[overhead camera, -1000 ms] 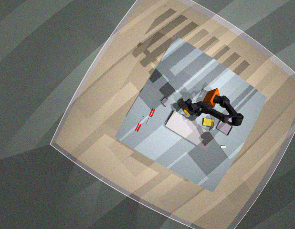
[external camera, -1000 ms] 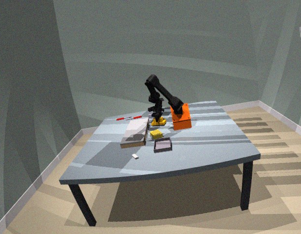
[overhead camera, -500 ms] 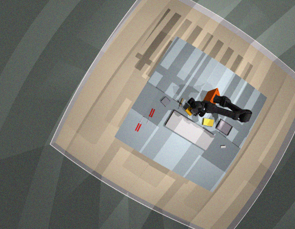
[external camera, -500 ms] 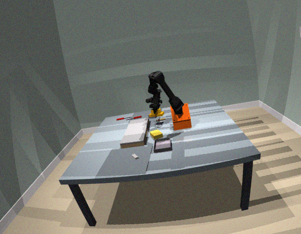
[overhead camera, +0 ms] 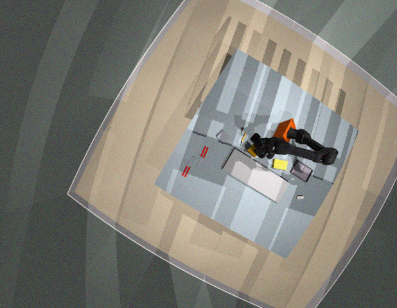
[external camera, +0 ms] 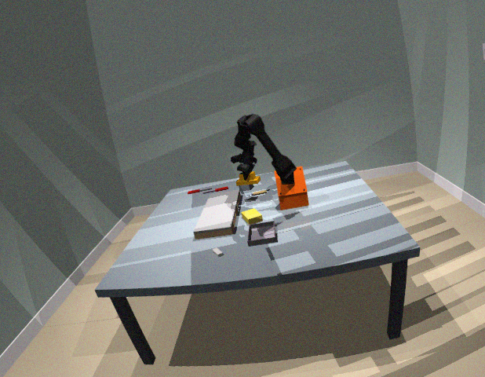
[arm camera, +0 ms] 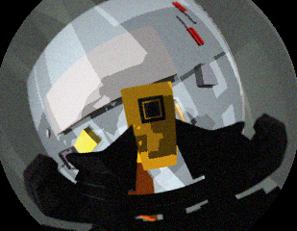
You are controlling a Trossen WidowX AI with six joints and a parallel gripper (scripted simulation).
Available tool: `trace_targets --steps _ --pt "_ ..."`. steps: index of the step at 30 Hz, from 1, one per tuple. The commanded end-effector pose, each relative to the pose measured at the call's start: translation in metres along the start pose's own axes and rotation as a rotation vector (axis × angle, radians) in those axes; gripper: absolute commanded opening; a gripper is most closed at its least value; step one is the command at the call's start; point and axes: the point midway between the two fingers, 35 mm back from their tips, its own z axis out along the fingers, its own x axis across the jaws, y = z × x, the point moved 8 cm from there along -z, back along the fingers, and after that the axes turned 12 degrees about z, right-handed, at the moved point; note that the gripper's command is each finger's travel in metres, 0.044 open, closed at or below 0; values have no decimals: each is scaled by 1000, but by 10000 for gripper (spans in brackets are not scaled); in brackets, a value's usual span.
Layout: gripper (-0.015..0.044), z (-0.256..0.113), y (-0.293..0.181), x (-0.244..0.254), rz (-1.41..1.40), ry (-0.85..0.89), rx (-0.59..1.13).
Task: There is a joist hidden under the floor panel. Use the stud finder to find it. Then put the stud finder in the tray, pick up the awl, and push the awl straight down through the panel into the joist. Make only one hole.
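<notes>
My gripper [overhead camera: 254, 149] [external camera: 246, 177] [arm camera: 152, 122] is shut on the yellow-orange stud finder [overhead camera: 251, 151] [external camera: 253, 179] [arm camera: 160, 91], gripping its sides. The stud finder hangs above the table beside the panel's end, its dark square screen facing the wrist camera. The pale floor panel [overhead camera: 258, 177] [external camera: 216, 214] [arm camera: 105, 72] lies flat; the joist under it is hidden. The awl [overhead camera: 243, 137] [external camera: 259, 192] [arm camera: 180, 112], with a light wooden handle, lies on the table near the gripper, partly hidden in the wrist view. The shallow dark-rimmed tray [overhead camera: 300, 172] [external camera: 260, 234] is empty.
A bright yellow block [overhead camera: 280, 164] [external camera: 251, 215] [arm camera: 87, 141] sits between panel and tray. Two red-handled tools [overhead camera: 204, 151] [external camera: 221, 188] [arm camera: 195, 36] lie beyond the panel's far end. A grey box-like piece [arm camera: 206, 77] stands near the awl. A small white block [overhead camera: 300, 196] [external camera: 217, 251] lies past the tray.
</notes>
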Motion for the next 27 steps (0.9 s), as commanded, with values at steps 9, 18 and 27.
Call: trace_targets --steps 9,18,27 --pt "0 2 51 -3 -68 20 -9" --pt "0 7 85 -1 -114 32 -8" --pt "0 14 117 3 -161 46 -7"
